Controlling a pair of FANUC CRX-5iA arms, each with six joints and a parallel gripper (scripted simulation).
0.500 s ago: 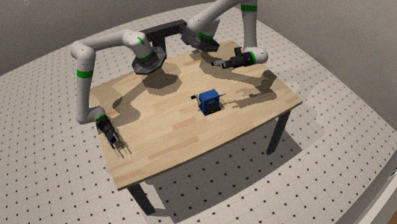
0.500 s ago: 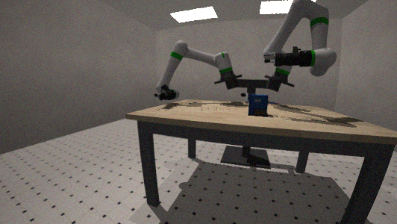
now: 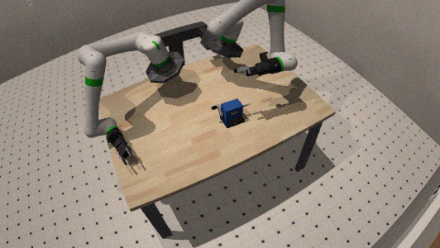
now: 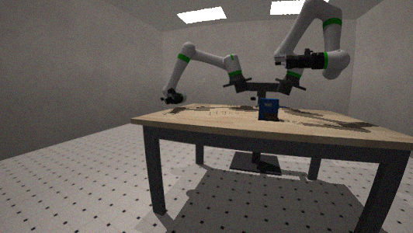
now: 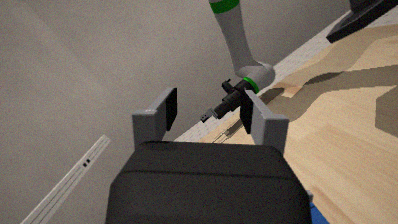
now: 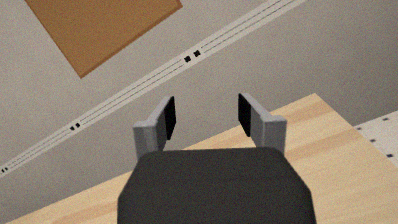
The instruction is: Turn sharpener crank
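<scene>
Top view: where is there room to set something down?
Widest: between the sharpener and right gripper. Smaller: between sharpener and the picture's right table end. Crowded: at the crank.

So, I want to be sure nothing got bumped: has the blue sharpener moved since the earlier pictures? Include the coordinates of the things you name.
No, the blue sharpener [image 3: 231, 112] [image 4: 268, 109] sits at the same spot against the table's front edge [image 3: 231, 164] [image 4: 268, 133].
</scene>
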